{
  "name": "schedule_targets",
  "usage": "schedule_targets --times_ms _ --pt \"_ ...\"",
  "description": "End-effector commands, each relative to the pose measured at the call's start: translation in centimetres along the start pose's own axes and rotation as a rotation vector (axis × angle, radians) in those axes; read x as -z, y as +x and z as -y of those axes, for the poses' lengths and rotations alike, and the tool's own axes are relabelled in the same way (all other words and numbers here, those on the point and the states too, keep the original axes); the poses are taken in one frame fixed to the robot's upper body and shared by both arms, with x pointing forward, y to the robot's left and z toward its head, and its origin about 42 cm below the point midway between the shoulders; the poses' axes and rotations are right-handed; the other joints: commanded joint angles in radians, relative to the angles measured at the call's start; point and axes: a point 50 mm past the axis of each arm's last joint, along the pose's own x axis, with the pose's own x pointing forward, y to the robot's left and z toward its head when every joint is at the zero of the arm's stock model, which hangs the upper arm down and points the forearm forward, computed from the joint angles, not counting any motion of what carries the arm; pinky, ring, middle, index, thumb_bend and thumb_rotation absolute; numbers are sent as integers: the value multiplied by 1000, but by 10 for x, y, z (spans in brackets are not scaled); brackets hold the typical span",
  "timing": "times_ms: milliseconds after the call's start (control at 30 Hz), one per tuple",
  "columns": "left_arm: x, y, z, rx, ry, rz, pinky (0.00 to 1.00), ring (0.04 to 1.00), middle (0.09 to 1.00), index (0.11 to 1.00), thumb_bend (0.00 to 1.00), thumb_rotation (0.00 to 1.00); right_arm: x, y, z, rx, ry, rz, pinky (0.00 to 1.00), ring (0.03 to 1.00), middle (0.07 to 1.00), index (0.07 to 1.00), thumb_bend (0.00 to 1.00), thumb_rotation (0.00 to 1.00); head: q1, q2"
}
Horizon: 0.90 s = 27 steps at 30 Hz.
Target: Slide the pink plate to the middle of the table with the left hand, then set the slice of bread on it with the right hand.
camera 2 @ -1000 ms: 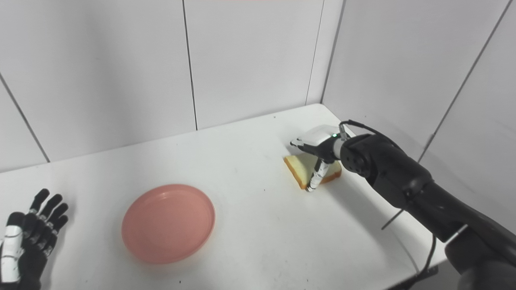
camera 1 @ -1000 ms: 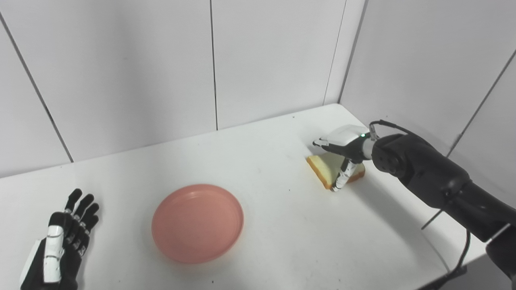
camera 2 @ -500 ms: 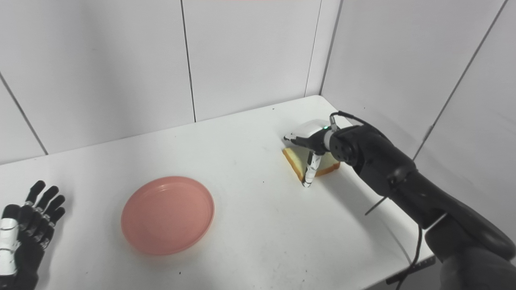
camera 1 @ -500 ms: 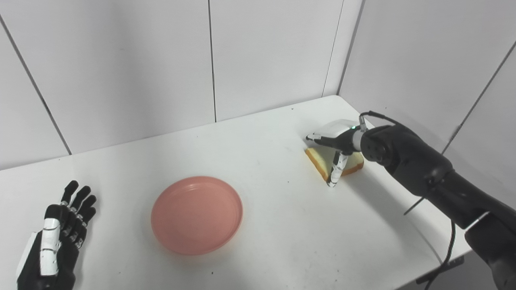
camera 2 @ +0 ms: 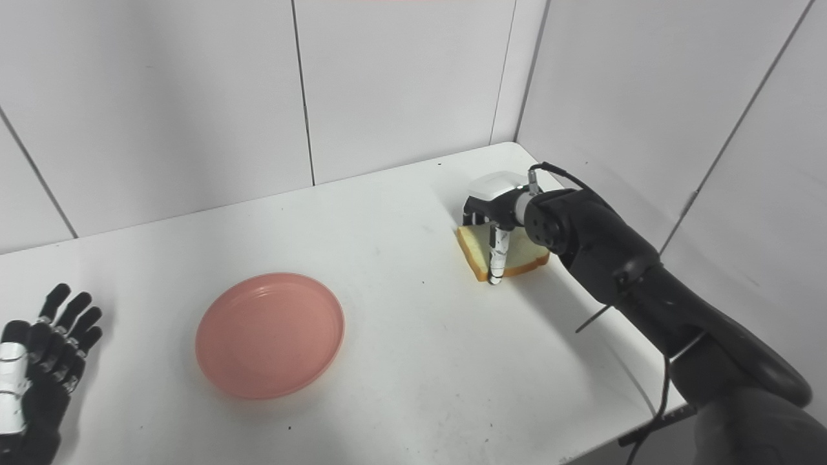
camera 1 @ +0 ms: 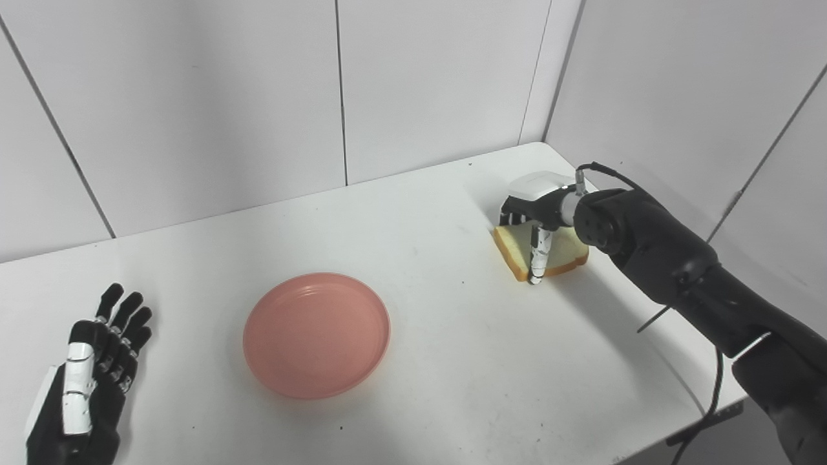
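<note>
The pink plate (camera 1: 316,334) lies flat near the middle of the desk (camera 1: 420,361), a little toward the left and nearer the front edge than the back, so the sliding part of the task looks done, or close enough to it. The left robot hand (camera 1: 87,381) is held on its side, thumb up, at the front left corner of the desk, well apart from the plate, fingers spread and holding nothing; it appears to be waiting. What is left is the bread. The slice of bread (camera 1: 561,255) sits on the desk near the back right corner, well apart from the plate, and seems to be flat on the surface, though its far side is hidden by the hand. The right robot hand (camera 2: 494,213) is poised over the slice's left part, fingers curled down behind it and the thumb (camera 2: 496,261) pointing straight down in front of its near edge, tip at the desk. The robot hand brackets the slice, but whether it has truly pinched it cannot be told from these views. By my reading, the grasp is under way, and the lift, the carry leftward to the plate and the release all remain.
</note>
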Motion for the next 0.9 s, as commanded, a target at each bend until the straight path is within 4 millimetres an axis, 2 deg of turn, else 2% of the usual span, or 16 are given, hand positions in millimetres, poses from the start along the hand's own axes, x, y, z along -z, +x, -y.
schedule_targets --times_ms 0,233,433,567,600,667,800,867 --pt "-17 3 0 19 12 65 988 967 971 982 735 1000 17 -7 20 39 -31 -23 500 547 501 492 523 2 1 -1" --pt "-17 4 3 10 10 63 989 961 963 978 737 1000 25 -8 23 66 -19 -45 465 516 492 492 524 0 3 -6" --pt "-15 8 6 11 13 63 977 955 958 973 742 1000 25 -15 38 105 16 -24 476 528 487 496 524 0 22 -19" --pt "-13 10 10 11 3 61 994 960 961 977 731 1000 17 -24 57 149 28 4 472 520 474 510 523 0 42 -26" --pt "-12 11 11 8 2 60 994 962 961 977 736 1000 16 -26 60 162 28 12 467 453 493 514 518 0 44 -27" --pt "-11 13 15 0 -1 56 987 958 958 972 744 1000 7 -31 74 183 30 29 475 421 505 513 515 0 58 -30" --pt "-7 16 22 -1 -8 66 980 955 956 968 743 985 -11 -45 99 238 37 95 492 419 519 498 514 0 111 -35" --pt "-6 16 27 -8 4 71 961 946 953 957 746 960 -24 -54 113 270 41 136 495 420 517 502 514 0 161 -37"
